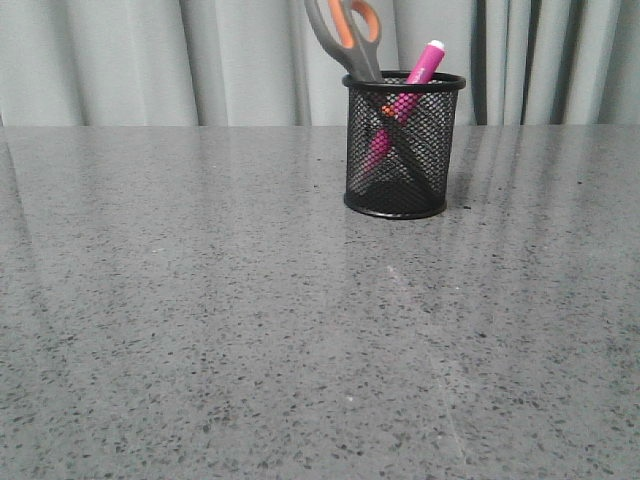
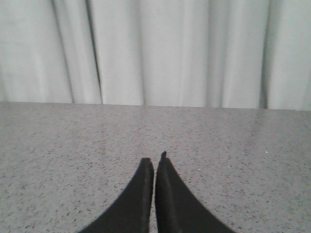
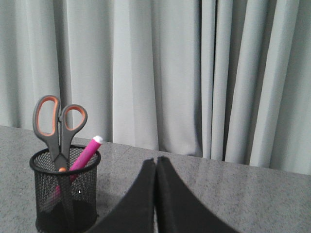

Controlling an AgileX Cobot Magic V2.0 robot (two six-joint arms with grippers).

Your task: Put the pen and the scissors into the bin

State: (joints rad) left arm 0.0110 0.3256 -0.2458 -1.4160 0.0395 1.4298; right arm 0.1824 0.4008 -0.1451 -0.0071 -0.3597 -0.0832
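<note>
Both the left gripper and right gripper are pressed together, empty, above a speckled grey table backed by pale curtains.

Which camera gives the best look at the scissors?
The right wrist view: the scissors show both handle loops whole, above the bin. The front view cuts the scissors' handles off at the frame edge. The left wrist view shows none.

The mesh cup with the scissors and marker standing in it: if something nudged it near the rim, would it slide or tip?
Probably tip. The scissors rise well above the bin rim and lean to one side, likely making it top-heavy. The pen leans the other way, offsetting little. The wire mesh looks light, and the table looks smooth, so a low push might slide it.
</note>
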